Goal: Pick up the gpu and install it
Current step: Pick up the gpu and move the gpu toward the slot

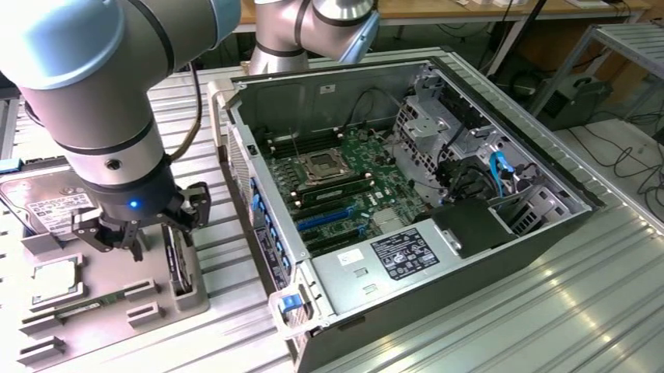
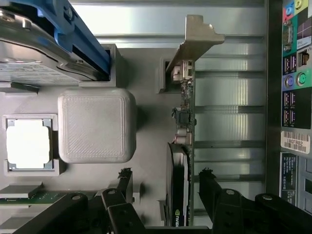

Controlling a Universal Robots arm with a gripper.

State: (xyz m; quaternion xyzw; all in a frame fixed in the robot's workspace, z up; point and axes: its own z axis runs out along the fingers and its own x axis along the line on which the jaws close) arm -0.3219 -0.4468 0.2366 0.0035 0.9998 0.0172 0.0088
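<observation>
On the grey tray (image 1: pixel 104 338) at the exterior view's left, gpu (image 1: pixel 179 264) stands on edge in a slot; fingers (image 2: pixel 209 187) released, spread wide, one on each side of the card, clear of it; drive (image 1: pixel 42 206) and processor (image 1: pixel 52 280) lie on the same tray; open PC case (image 1: pixel 415 194) stands beside it on the tabletop (image 1: pixel 581 311).

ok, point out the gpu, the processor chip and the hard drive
gpu (image 2: pixel 185 117), wrist view, edge-on board.
processor chip (image 2: pixel 28 144), wrist view, middle of its silver lid.
hard drive (image 1: pixel 42 208), exterior view, white label.
</observation>
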